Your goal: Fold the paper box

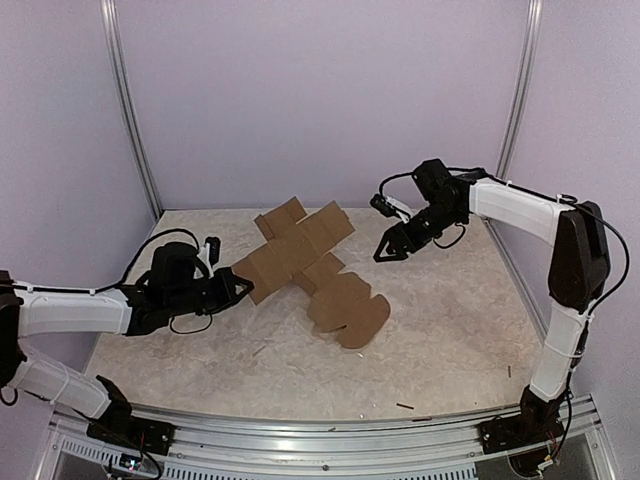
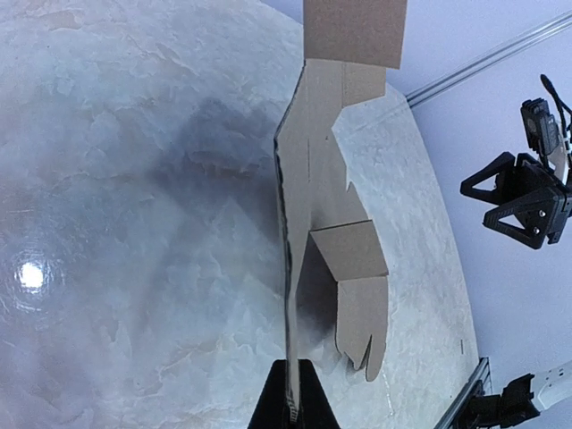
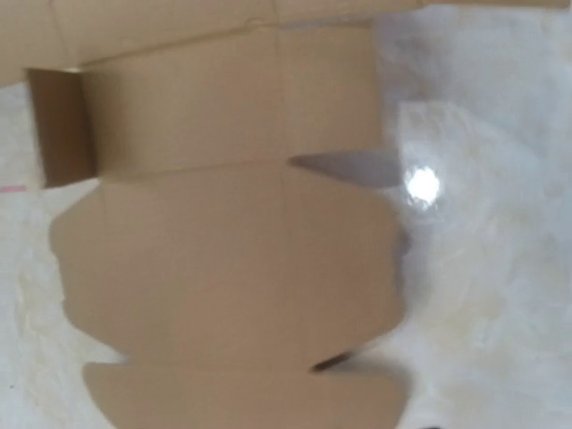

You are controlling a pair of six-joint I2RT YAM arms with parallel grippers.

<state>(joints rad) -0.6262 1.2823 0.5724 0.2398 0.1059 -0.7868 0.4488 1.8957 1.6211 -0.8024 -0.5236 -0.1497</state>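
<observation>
The paper box (image 1: 310,265) is a flat brown die-cut sheet with square panels and rounded flaps, lying slantwise mid-table with its left end raised. My left gripper (image 1: 243,281) is shut on that left edge. In the left wrist view the paper box (image 2: 322,179) stands edge-on, pinched between the black fingertips (image 2: 308,402), with one panel folded out to the right. My right gripper (image 1: 390,255) hangs open to the right of the sheet and clear of it; it also shows open as the right gripper (image 2: 475,204). The right wrist view is blurred, filled by the paper box (image 3: 232,259), with no fingers visible.
Tiny dark scraps (image 1: 405,406) lie on the pale table near the front. Lilac walls with metal posts (image 1: 130,110) close in the back and sides. An aluminium rail (image 1: 330,440) runs along the near edge between the arm bases.
</observation>
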